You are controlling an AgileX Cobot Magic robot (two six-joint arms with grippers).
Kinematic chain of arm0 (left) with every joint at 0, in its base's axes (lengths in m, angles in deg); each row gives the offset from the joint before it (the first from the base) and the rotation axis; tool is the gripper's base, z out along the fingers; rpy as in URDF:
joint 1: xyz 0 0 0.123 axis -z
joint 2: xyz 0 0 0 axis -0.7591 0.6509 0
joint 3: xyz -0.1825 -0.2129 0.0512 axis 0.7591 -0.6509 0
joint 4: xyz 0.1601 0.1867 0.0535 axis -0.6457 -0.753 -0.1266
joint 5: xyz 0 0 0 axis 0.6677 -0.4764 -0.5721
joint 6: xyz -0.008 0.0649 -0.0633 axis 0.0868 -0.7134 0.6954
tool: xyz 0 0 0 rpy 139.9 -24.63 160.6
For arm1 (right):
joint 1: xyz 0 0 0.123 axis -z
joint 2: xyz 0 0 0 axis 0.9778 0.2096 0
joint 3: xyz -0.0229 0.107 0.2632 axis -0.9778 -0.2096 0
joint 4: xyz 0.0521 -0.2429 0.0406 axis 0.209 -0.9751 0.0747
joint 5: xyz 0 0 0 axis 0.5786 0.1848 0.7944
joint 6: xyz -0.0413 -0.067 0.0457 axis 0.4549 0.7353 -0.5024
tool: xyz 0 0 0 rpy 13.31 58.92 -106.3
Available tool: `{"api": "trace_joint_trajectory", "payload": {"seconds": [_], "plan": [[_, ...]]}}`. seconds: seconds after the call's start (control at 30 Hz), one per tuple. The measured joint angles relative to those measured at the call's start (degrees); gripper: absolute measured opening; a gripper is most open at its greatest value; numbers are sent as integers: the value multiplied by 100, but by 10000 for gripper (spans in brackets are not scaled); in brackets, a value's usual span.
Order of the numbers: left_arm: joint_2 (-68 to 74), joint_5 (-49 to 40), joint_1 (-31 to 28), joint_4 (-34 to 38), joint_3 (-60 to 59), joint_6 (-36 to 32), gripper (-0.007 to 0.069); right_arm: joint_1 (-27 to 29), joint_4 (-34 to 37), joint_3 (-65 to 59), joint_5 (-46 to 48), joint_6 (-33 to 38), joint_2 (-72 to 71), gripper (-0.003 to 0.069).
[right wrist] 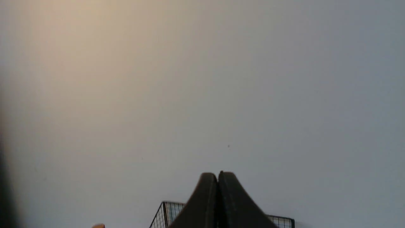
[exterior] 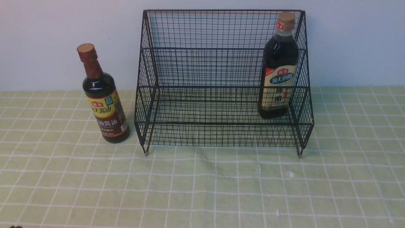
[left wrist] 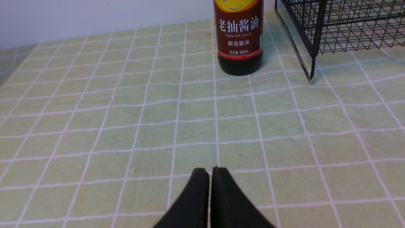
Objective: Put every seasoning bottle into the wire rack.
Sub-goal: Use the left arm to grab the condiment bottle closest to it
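Observation:
The black wire rack (exterior: 221, 85) stands at the back of the table. The larger bottle (exterior: 279, 66) with tan cap and cream label stands upright in the rack's lower tier at its right end. The slim bottle (exterior: 103, 96) with red-brown neck and yellow-brown label stands upright on the table just left of the rack; its base shows in the left wrist view (left wrist: 239, 38). My left gripper (left wrist: 210, 171) is shut and empty, low over the cloth well short of the slim bottle. My right gripper (right wrist: 217, 174) is shut and empty, raised, facing the wall above the rack's top edge (right wrist: 167, 209).
A green checked cloth (exterior: 202, 190) covers the table. A plain pale wall (exterior: 63, 31) rises right behind the rack. The rack's front left leg (left wrist: 311, 68) stands next to the slim bottle. Of my arms, only the tip of the left gripper shows in the front view.

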Motion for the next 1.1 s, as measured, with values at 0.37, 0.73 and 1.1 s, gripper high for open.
{"api": "trace_joint_trajectory", "payload": {"seconds": [0.37,0.73,1.1], "plan": [[0,0,0,0,0,0,-6,0,757,-3451,-2010,-21,-1474,-13],[0,0,0,0,0,0,-6,0,-569,-4626,-2201,980,-1484,-13],[0,0,0,0,0,0,-6,1169,-919,-6365,-2266,1057,-1849,-13]]}}
